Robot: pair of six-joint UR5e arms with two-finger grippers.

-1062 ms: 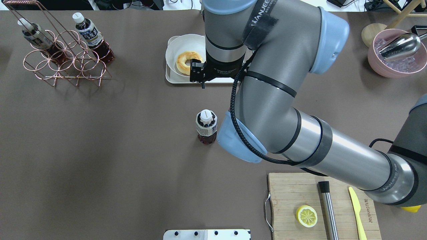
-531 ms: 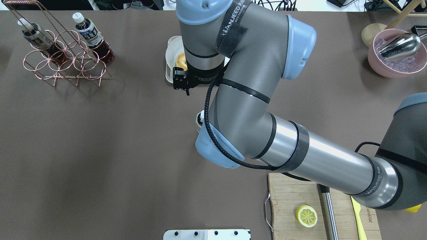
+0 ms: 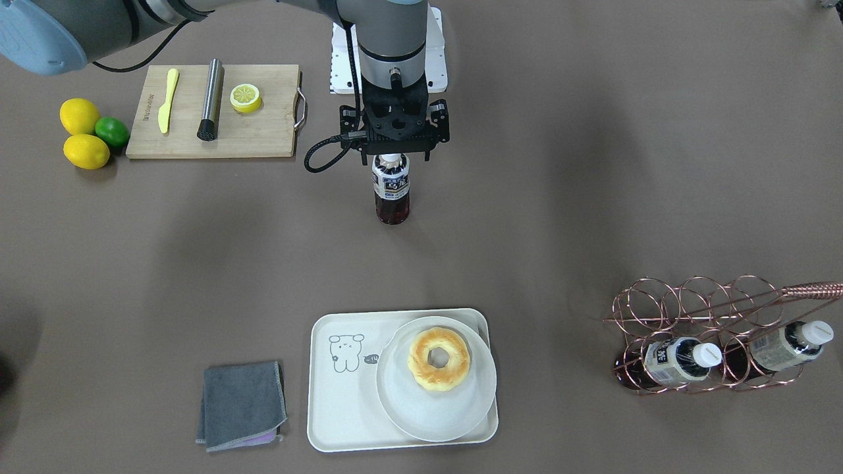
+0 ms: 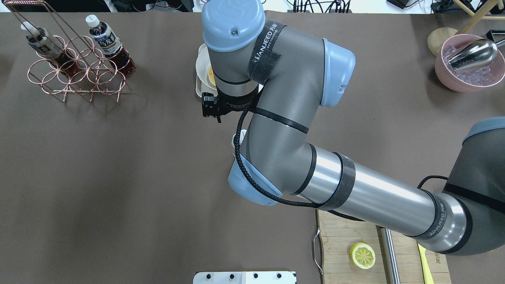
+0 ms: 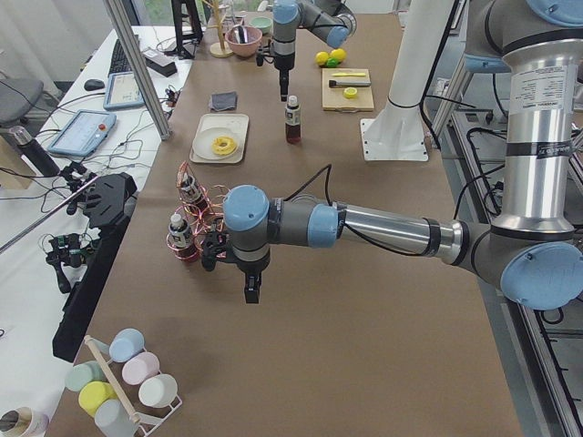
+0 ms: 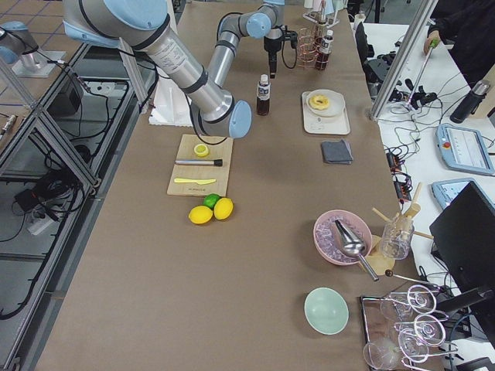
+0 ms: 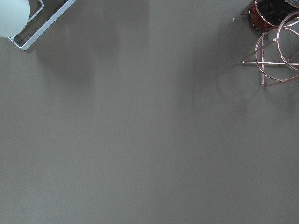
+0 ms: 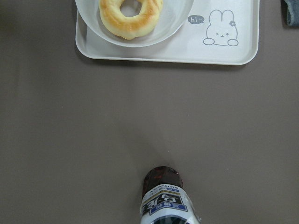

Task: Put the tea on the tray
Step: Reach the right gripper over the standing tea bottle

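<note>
The tea (image 3: pixel 392 191) stands upright on the brown table, a small bottle of dark drink with a white cap. My right gripper (image 3: pixel 394 150) hangs just above its cap, fingers open and pointing down, holding nothing. In the right wrist view the tea (image 8: pixel 163 205) sits at the bottom edge, with the cream tray (image 8: pixel 233 53) beyond it. The tray (image 3: pixel 342 408) lies across the table from the robot, its rabbit-side half bare. In the overhead view the right arm hides all of the tea but a sliver. My left gripper (image 5: pixel 252 288) hovers near the rack; it is empty, but I cannot tell whether it is open or closed.
A white plate (image 3: pixel 421 415) with a doughnut (image 3: pixel 438 359) fills the tray's other half. A copper rack (image 3: pixel 711 309) holds two more bottles. A grey cloth (image 3: pixel 240 405) lies beside the tray. A cutting board (image 3: pixel 270 131), lemons (image 3: pixel 85 150) and a pink bowl (image 4: pixel 447 75) stand nearby.
The right arm has swung from over the tray's edge back toward the robot and now stands over the tea, covering it in the overhead view. The tea has not moved.
</note>
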